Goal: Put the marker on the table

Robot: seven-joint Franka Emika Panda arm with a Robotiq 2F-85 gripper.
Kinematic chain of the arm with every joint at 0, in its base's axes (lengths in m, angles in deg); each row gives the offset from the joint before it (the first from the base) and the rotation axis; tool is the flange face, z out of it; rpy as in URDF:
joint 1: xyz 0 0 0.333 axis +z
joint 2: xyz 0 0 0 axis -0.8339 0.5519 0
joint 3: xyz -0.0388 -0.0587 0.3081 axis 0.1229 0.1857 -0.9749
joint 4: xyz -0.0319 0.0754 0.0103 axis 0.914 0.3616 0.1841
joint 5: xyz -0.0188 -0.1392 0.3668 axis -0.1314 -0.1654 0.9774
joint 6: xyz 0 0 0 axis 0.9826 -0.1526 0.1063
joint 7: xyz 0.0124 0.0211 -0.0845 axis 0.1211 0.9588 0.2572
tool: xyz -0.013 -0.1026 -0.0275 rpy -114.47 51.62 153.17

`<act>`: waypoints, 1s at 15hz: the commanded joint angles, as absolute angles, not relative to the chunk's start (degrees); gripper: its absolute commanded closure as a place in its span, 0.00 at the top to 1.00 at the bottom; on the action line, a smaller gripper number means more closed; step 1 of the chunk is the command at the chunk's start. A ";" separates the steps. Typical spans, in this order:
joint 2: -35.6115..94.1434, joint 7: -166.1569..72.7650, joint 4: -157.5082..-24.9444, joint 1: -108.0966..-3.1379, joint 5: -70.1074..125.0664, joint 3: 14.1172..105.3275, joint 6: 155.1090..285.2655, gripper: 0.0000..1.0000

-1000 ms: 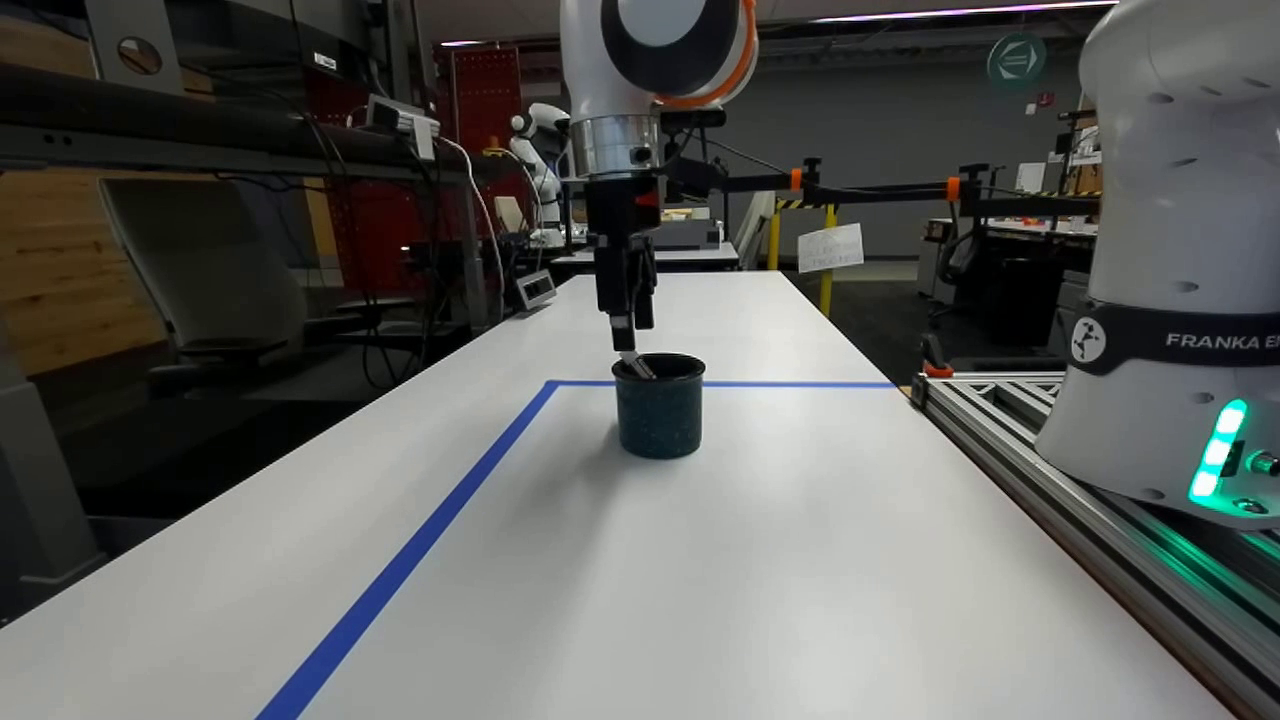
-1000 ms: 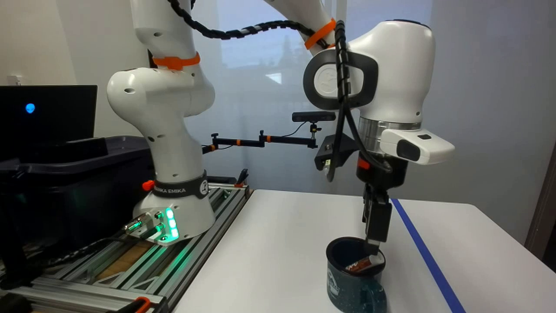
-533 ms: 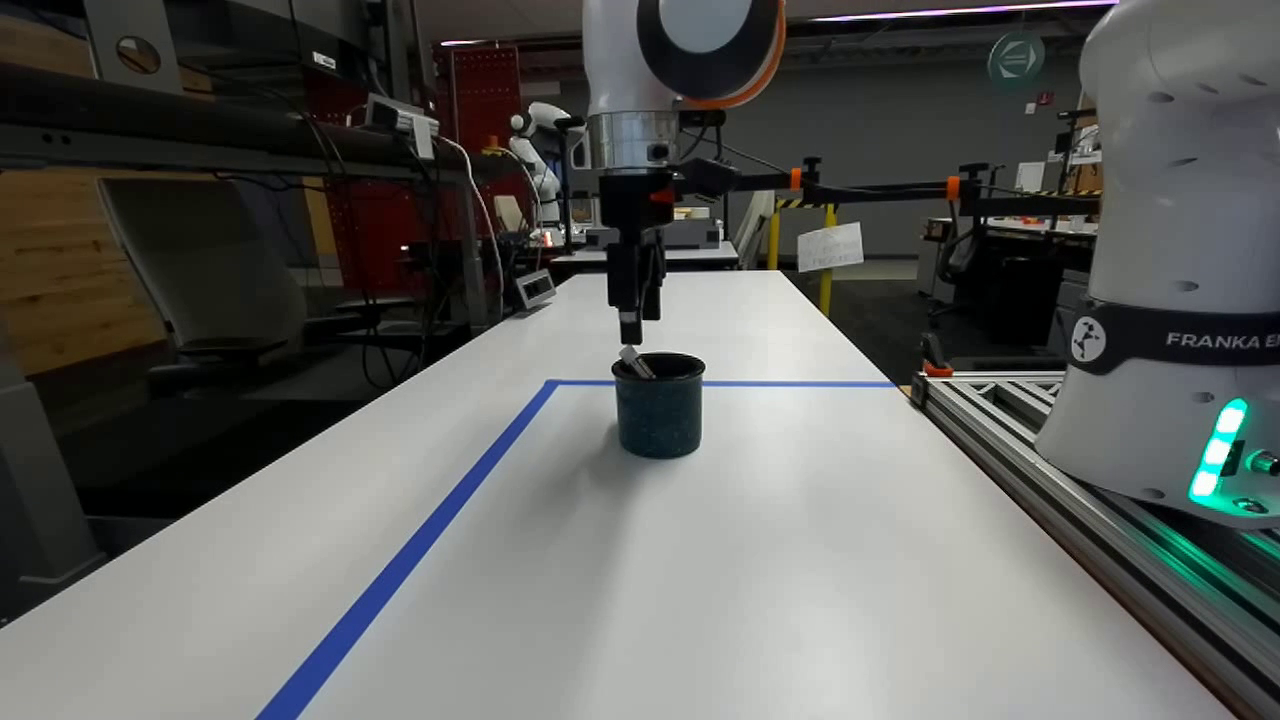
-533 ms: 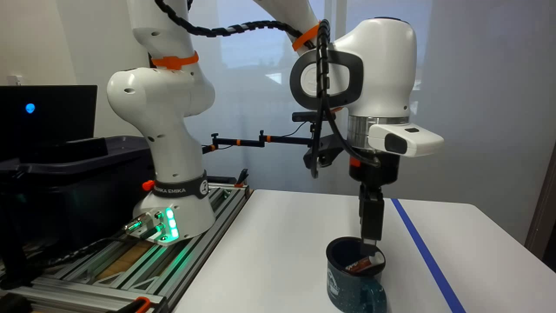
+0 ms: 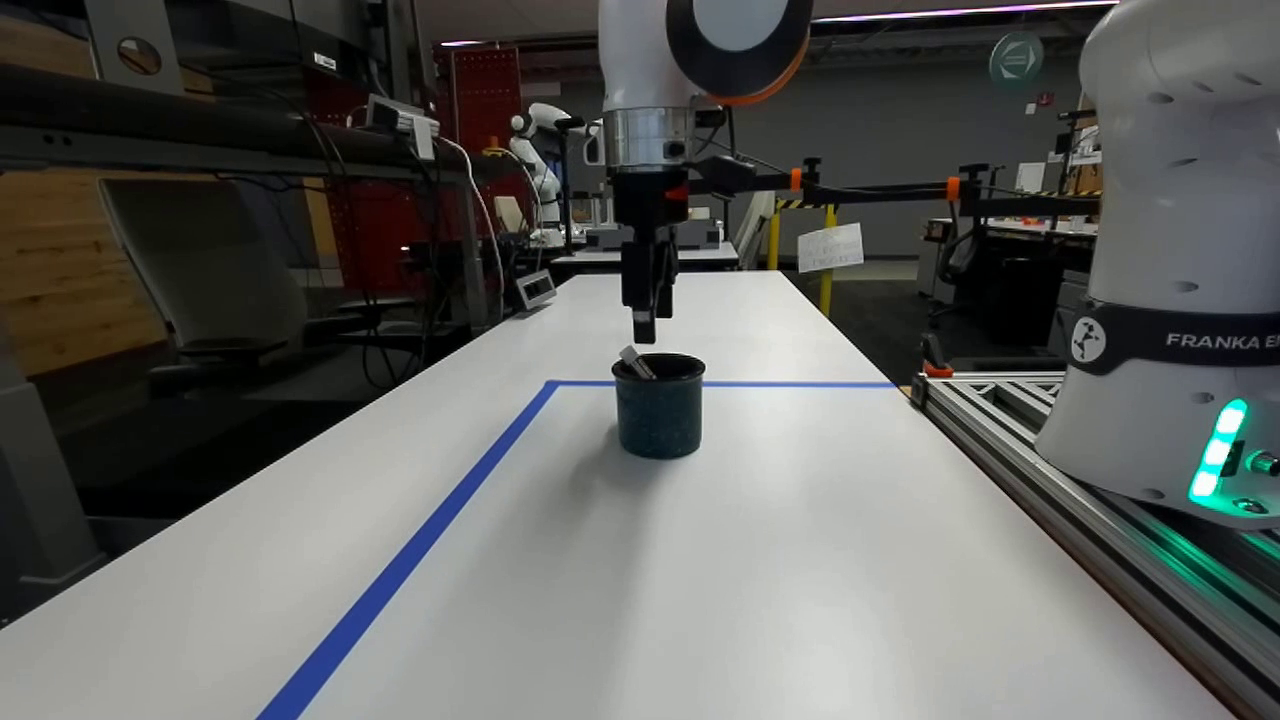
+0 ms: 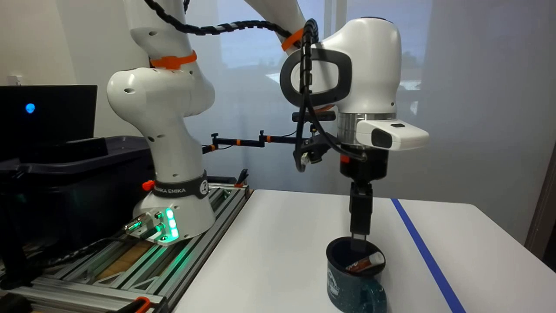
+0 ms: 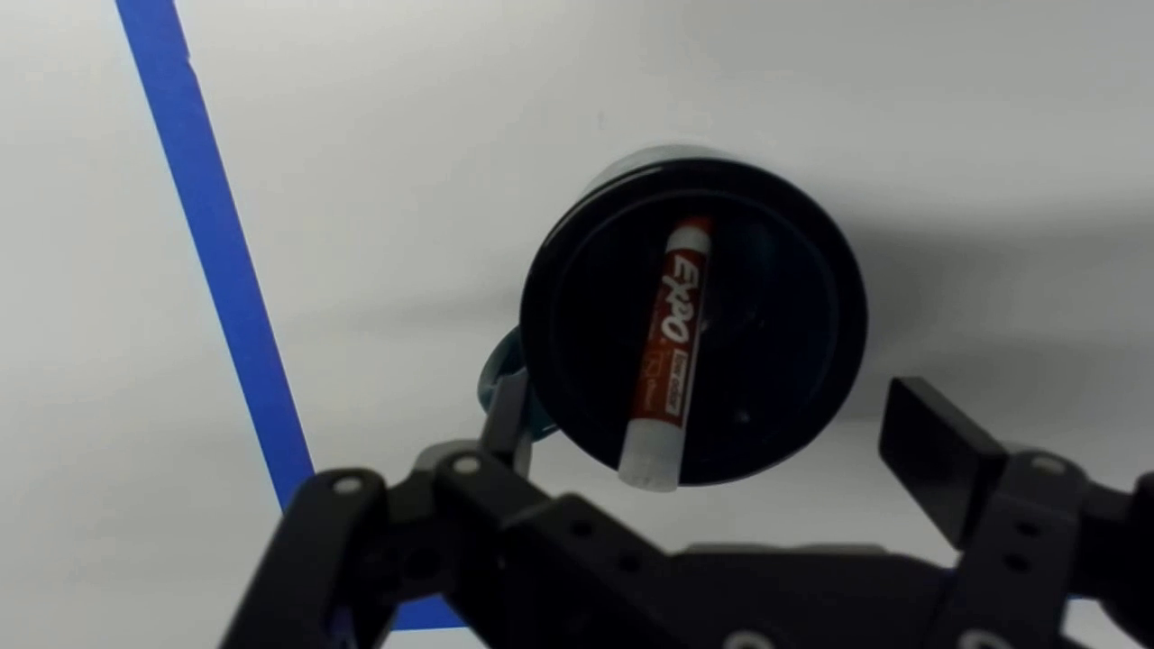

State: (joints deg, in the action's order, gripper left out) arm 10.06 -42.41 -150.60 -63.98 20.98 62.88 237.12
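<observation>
While the pincer (image 7: 708,415) hangs tips-down at the mug (image 5: 660,420), its fingers (image 7: 938,460) stand well apart. The marker (image 7: 672,351) is in the mug, tilted: orange-red end down inside, white end up at the rim and poking just above it. Label reads EXPO, low odor. In an exterior view both tips show above the rim, thin gap to the marker's white end. In the wrist view one finger overlaps the mug handle (image 6: 377,298); line of sight only, tips sit higher.

The worktop (image 5: 800,560) is long and white, with blue tape (image 5: 417,545) lines meeting at a corner; mug stands upright on it near that corner. Room: chair (image 5: 205,260), gray wall (image 5: 920,130), another robot (image 5: 543,122) far back, paper sign (image 5: 830,250) with writing too small to read. Also a dark bin (image 6: 78,204) and a black panel (image 6: 52,130) with a lit blue logo.

The arm (image 6: 152,95) stands on a metal frame (image 5: 1085,530) alongside the worktop, status light (image 5: 1218,450) green. It rises, bends and reaches out over the worktop; wrist (image 6: 369,65) vertical, pincer pointing straight down. A black cable (image 6: 221,28) runs along the upper arm, loops beside the wrist and ends near the pincer.
</observation>
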 commanded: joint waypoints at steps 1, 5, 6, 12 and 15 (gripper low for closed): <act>11.33 -42.61 -150.57 -64.11 20.50 62.84 239.58 1.00; 12.51 -41.74 -151.20 -64.04 21.58 63.02 244.99 0.75; 12.90 -42.31 -151.22 -64.14 20.73 63.09 246.36 0.74; 13.68 -41.06 -151.99 -63.98 22.90 63.04 249.12 0.26; 13.54 -40.97 -152.95 -64.01 23.80 63.05 250.16 0.18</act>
